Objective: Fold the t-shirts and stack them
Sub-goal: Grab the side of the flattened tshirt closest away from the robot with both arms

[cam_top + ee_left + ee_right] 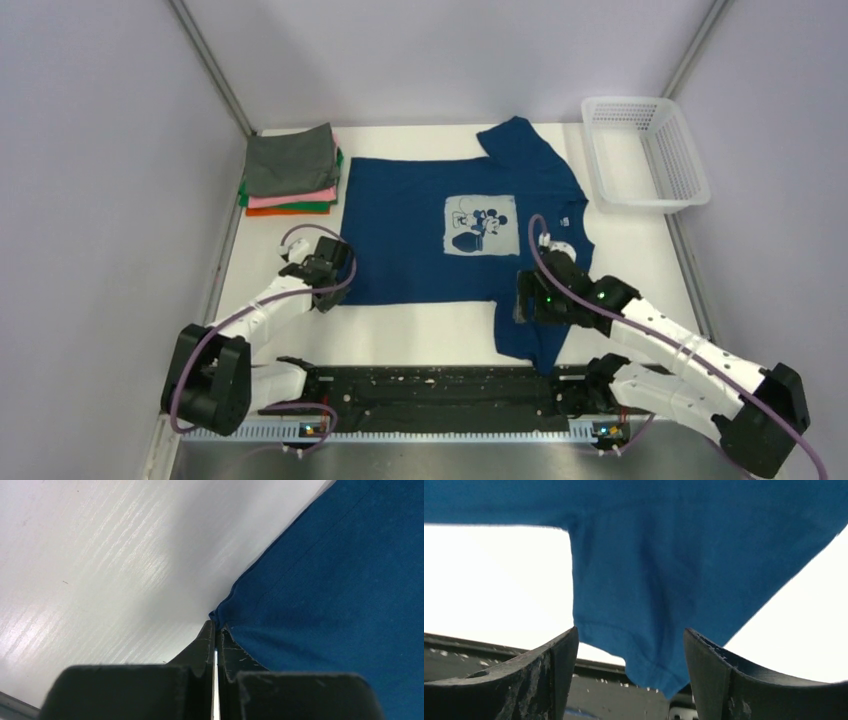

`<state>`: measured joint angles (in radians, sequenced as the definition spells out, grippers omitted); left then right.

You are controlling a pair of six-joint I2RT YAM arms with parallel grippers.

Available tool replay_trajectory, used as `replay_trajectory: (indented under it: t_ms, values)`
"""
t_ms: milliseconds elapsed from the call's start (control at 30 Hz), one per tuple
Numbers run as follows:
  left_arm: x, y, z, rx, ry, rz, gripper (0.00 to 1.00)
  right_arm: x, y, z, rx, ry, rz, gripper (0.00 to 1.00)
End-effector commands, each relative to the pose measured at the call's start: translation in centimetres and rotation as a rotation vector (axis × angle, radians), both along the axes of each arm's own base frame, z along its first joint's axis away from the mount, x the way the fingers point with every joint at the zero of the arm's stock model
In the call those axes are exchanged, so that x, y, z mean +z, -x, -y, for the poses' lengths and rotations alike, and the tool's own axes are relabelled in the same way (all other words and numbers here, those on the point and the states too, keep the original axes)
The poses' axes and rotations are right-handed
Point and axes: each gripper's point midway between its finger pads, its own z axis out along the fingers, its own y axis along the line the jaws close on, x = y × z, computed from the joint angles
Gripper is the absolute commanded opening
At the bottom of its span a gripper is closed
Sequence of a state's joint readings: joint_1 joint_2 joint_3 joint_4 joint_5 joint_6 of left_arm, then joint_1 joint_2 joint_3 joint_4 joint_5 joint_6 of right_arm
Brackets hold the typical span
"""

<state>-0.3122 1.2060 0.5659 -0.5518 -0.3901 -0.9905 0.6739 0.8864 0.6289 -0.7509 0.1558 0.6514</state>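
A large navy t-shirt (400, 230) with a pale chest print lies spread flat on the white table (430, 335). My left gripper (325, 272) is at the shirt's near left hem corner. In the left wrist view the left gripper (216, 625) is shut, with the puckered corner of the blue cloth (340, 580) pinched at its tips. My right gripper (528, 295) hovers over the near right sleeve. In the right wrist view the right gripper (631, 632) is open, and the sleeve (649, 555) lies below its fingers. Folded grey, pink, green and orange t-shirts (292, 170) are stacked at the far left.
A white mesh basket (690, 160) stands at the far right corner. A black rail (440, 385) runs along the near edge between the arm bases. Grey walls close in the table on the left, right and back.
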Motion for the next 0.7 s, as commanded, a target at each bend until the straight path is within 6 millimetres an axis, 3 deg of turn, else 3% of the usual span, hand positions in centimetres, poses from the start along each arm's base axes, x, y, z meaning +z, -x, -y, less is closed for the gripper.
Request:
replay_trajectory:
  t_ms: [0,133,400,567,667]
  values:
    - [0.8,-0.5,-0.2,-0.007,-0.007,0.051,0.00,-1.4,3.2,0.2,-0.040,0.062,-0.101,0.71]
    - [1.2,-0.2,-0.5,0.004,-0.008,0.066,0.00,-4.1,5.6,-0.4,0.017,0.083,-0.186,0.63]
    - [0.9,0.4,-0.6,0.015,-0.008,0.051,0.00,-7.0,7.1,-0.3,0.006,0.081,-0.267,0.33]
    - [0.9,1.6,-0.9,0.041,0.003,0.035,0.00,-7.0,8.8,-0.3,0.019,0.058,-0.311,0.04]
    - [1.3,2.6,-0.5,0.033,0.038,0.031,0.00,-6.4,10.6,0.8,0.019,0.098,-0.356,0.00]
